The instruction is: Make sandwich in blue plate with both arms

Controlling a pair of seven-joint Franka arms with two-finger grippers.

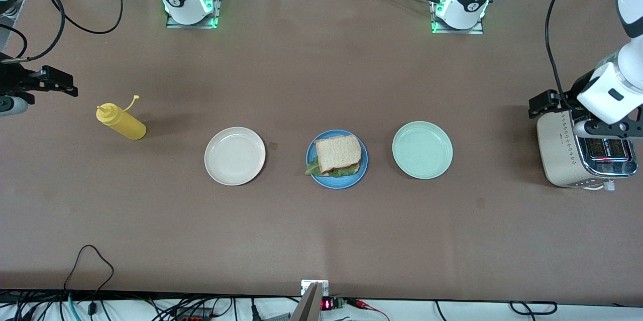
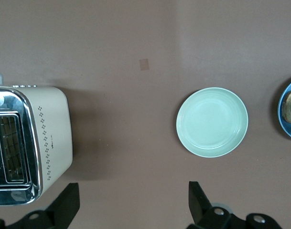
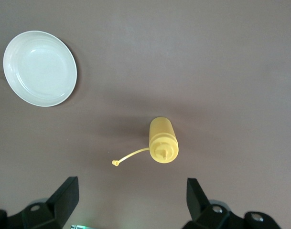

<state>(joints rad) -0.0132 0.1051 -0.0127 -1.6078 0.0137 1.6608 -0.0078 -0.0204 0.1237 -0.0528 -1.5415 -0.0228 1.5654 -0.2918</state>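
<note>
The sandwich (image 1: 338, 155) is sitting assembled on the blue plate (image 1: 359, 175), mid-tabletop. The left claw (image 2: 132, 205) is hovering, fingers apart, beside the toaster (image 1: 567, 152); the right claw (image 3: 131, 202), also apart, near the mustard bottle (image 1: 122, 122). Judged finished; both arms are best staying clear.

Left claw (image 2: 131, 202), right claw (image 3: 131, 200) agape
</note>
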